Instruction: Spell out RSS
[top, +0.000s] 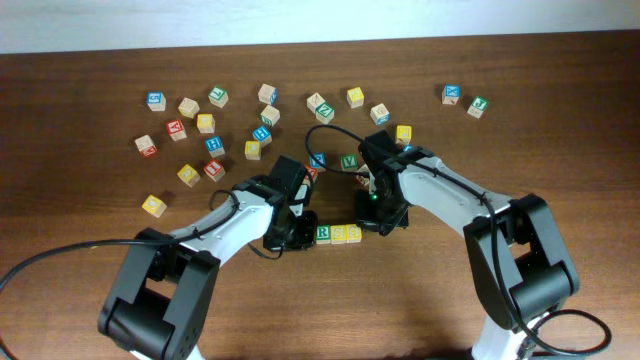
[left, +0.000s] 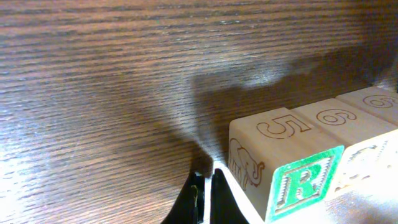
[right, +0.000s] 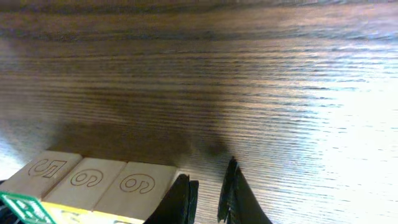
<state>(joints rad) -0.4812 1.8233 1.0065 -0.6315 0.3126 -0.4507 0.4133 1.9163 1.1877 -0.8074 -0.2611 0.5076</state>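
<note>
Dark wooden table (top: 90, 290) carries the RSS row (top: 337, 234) at centre. Left gripper (left: 205, 183), fingers together, reaches from seven o'clock; right gripper (right: 208, 186), narrowly parted, bends in from five o'clock, flanking it.

White R on the green cube face (left: 303, 185), 5 above it; apparently 6 on both neighbouring cubes (right: 88, 180).

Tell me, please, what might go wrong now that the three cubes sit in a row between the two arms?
Both tools flank the finished row closely. The left tool, fingertips nearly together, sits right beside the R cube; withdrawing sideways could nudge it out of line. The right tool is just as near the end S cube, so a careless lift could drag or twist it.
</note>
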